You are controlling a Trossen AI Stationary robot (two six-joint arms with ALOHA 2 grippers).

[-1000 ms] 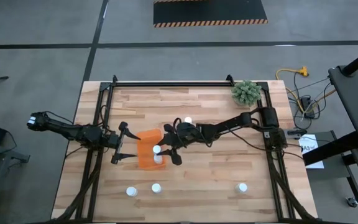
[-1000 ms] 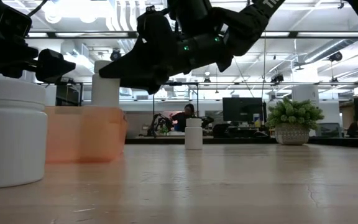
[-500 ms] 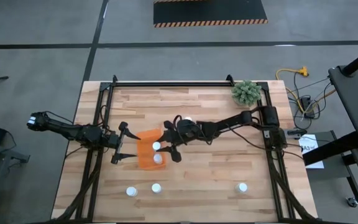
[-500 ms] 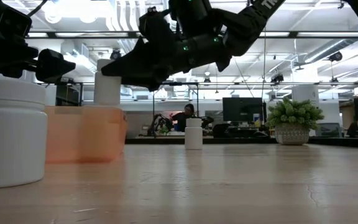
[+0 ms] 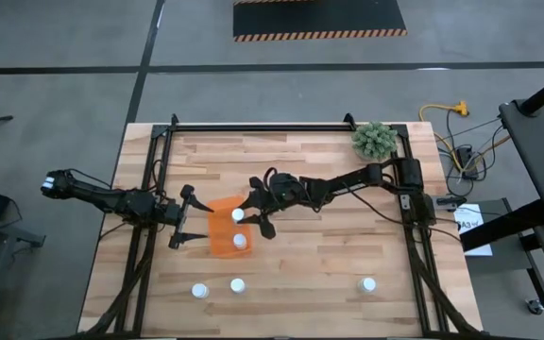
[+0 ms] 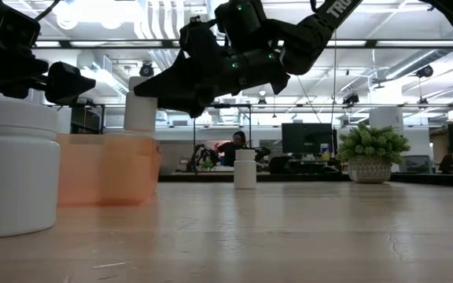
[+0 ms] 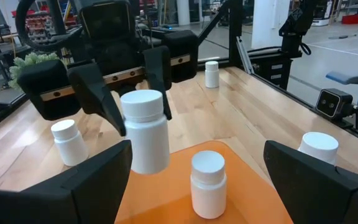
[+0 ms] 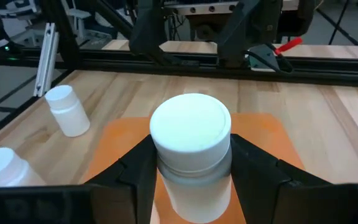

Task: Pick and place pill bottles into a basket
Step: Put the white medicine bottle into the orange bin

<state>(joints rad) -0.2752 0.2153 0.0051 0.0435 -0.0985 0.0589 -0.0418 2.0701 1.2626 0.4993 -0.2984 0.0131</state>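
Note:
The orange basket [image 5: 223, 229] lies mid-table with one white-capped pill bottle [image 5: 240, 242] standing in it, also in the left wrist view [image 7: 207, 183]. My right gripper [image 5: 240, 216] is shut on a second bottle [image 8: 191, 146] above the basket; the low view shows this bottle [image 6: 140, 110] too. My left gripper [image 5: 183, 219] is open at the basket's left end, both fingers pointing at it; I cannot tell if they touch it. Three bottles stand near the front edge [image 5: 198, 290] [image 5: 237, 284] [image 5: 367, 283]. My right gripper pinches the bottle's body just below the white cap [image 8: 191, 180] between its two fingers [image 8: 138, 171], one on each side. The fingers come slanting down from the table's right. The bottle [image 7: 145, 134] stands upright in the hold, lifted clear above the basket's floor.
A green fuzzy plant [image 5: 374, 140] stands at the far right corner. Another bottle [image 6: 244, 169] stands on the table behind the basket, under my right arm in the high view. A black frame [image 5: 253, 127] runs round the table's far and side edges.
My right gripper has carried the bottle a little toward the table's far edge, over the basket, keeping it upright. Its arm now covers the bottle that stood behind the basket in the high view.

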